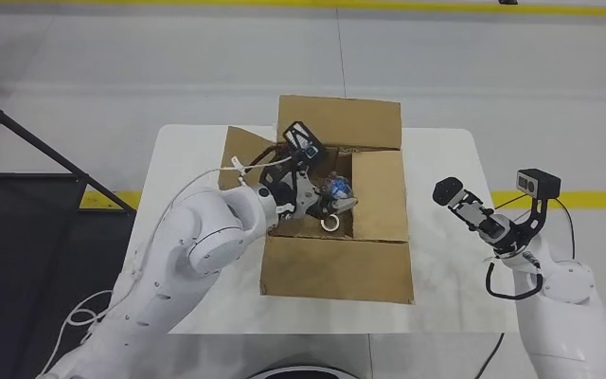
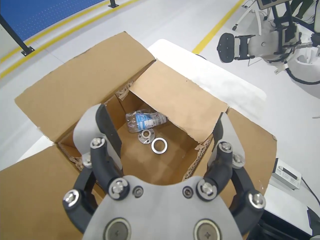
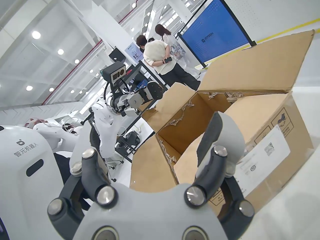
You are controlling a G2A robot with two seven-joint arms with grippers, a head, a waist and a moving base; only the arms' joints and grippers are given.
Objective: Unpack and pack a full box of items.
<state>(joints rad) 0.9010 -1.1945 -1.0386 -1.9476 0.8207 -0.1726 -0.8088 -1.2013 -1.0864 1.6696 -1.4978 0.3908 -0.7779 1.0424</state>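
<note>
Cardboard box [image 2: 75,93] open on table [image 1: 189,152] | plastic bottle [image 2: 145,121], metal flange [image 2: 145,135], metal ring [image 2: 159,145] on its floor | left gripper [image 2: 160,119] spread, empty, above opening | right gripper [image 3: 155,128] spread, beside box | bottle likely light, crushable, slippery: grasp mid-body.

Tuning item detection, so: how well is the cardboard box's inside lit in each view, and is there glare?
Left wrist view: the box floor is evenly lit; bottle, flanged ring and plain ring stand out. Top view: the interior looks dimmer than the flaps. Right wrist view: ceiling lamps glare white.
</note>
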